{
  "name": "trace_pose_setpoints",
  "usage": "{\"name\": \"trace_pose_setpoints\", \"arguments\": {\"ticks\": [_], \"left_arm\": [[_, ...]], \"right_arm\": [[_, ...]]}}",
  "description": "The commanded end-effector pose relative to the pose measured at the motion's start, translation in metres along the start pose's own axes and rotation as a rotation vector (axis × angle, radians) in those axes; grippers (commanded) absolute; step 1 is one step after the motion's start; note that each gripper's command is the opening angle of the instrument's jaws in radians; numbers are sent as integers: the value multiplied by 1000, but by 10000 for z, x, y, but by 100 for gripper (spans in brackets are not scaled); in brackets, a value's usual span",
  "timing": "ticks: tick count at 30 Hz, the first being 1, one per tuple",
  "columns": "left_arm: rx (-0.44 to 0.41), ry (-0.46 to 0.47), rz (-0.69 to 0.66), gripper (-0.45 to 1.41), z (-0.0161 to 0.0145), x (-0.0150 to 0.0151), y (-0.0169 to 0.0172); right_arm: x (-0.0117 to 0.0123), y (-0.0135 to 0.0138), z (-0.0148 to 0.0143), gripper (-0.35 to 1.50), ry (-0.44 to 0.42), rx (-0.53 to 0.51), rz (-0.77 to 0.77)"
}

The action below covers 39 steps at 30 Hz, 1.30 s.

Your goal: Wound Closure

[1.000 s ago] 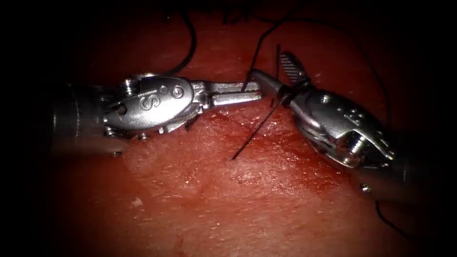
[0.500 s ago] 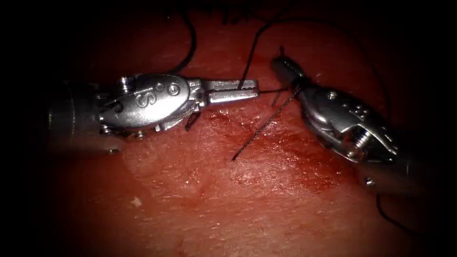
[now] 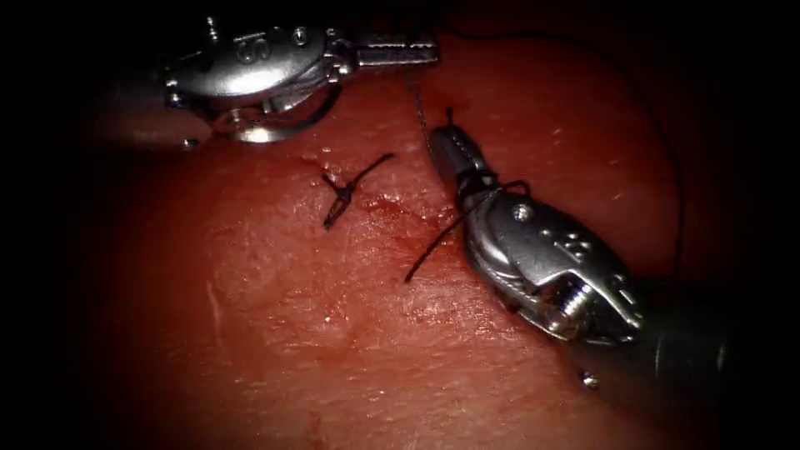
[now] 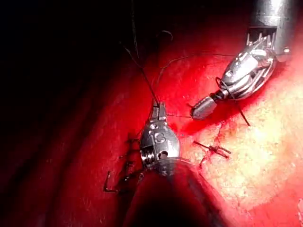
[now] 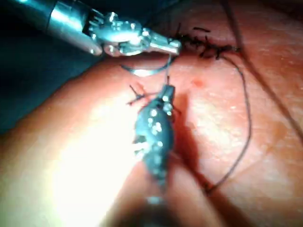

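My left tool [image 3: 404, 52] is high at the back, jaws shut on the thread [image 3: 419, 104], which runs down to the right tool's tip. The right tool [image 3: 442, 137] points up and left, jaws shut on a short thread end. Dark thread is looped around its neck [image 3: 493, 187]. From that loop a strand [image 3: 433, 246] drops into the tissue [image 3: 333, 333]. The curved needle [image 3: 279, 127] shows as a silver arc under the left tool's wrist, held by neither tool. It shows again as the needle [image 5: 147, 72] below the left tool [image 5: 168, 46]. The tools also appear as left tool [image 4: 158, 111] and right tool [image 4: 199, 112].
A tied stitch with cut ends [image 3: 342, 192] sits on the cut left of the right tool, and shows again as the stitch [image 4: 213, 150]. Older dark stitches [image 5: 208, 45] lie farther back. A long slack thread [image 3: 675, 183] arcs along the right. Red fluid [image 3: 400, 208] wets the cut.
The right tool's jaws went from open to shut, and it moved down and left. The left tool pulled up and away with the thread, uncovering the tied stitch.
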Motion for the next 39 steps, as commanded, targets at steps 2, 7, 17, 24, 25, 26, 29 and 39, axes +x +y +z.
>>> {"name": "trace_pose_setpoints", "arguments": {"ticks": [2, 7, 17, 24, 25, 26, 29, 39], "left_arm": [[1, -17, 6, -45, 13, -5, -17], [17, -45, 29, -45, 28, -1, -54], [60, -49, 110, -45, 49, 27, -98], [99, -57, 124, -45, 70, 42, -129], [103, -58, 124, -45, 73, 42, -132], [111, -61, 131, -45, 75, 42, -135], [125, -65, 137, -45, 78, 42, -142], [149, -98, 150, -45, 92, 42, -154]], "right_arm": [[-9, -19, -11, -35, -37, -10, -2], [-16, -30, -27, -35, -41, -35, -18], [-32, -43, -53, -35, -43, -32, -54], [-40, -47, -67, -35, -51, -31, -66], [-40, -48, -68, -35, -53, -31, -67], [-41, -49, -70, -35, -53, -31, -67], [-44, -54, -75, -35, -58, -32, -75], [-55, -69, -99, -35, -67, -31, -92]]}}
